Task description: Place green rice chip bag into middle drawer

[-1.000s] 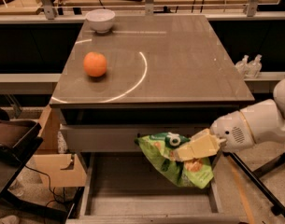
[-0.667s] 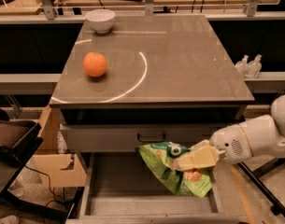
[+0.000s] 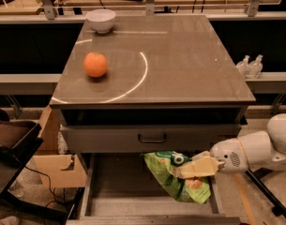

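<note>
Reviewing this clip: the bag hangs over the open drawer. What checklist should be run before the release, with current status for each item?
1. Middle drawer pulled out, floor exposed: ok.
2. Tool shut on the green rice chip bag, above the drawer's right part: ok.
3. Bag inside the drawer's side walls: ok, though close to the right wall.
4. Bag's lower end resting on the floor: cannot tell.
5. Drawer front above closed, not blocking the drop: ok.
6. Orange and white bowl on the cabinet top, away from the tool: ok.
</note>
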Controlling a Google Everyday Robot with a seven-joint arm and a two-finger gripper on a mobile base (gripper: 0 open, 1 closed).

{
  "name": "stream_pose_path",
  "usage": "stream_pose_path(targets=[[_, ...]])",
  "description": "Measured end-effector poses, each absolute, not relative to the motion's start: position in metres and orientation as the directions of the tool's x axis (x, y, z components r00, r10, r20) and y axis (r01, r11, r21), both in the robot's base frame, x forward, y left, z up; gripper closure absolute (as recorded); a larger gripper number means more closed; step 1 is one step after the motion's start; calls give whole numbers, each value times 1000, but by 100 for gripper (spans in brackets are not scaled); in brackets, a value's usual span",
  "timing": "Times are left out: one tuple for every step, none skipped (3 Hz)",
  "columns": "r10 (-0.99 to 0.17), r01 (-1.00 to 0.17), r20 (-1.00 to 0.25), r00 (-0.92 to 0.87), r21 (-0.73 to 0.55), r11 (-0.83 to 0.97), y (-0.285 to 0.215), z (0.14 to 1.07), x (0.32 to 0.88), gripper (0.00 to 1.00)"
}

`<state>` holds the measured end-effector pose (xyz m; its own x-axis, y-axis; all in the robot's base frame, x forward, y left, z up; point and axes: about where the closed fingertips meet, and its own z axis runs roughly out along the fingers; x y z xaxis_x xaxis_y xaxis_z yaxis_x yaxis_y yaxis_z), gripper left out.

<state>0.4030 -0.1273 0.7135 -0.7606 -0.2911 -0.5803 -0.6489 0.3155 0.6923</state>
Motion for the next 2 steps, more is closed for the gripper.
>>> stream_pose_path(targets=[[-278, -633, -569, -774, 676, 378, -129, 689, 405, 100], [-262, -610, -554, -791, 674, 417, -124, 663, 404, 100]])
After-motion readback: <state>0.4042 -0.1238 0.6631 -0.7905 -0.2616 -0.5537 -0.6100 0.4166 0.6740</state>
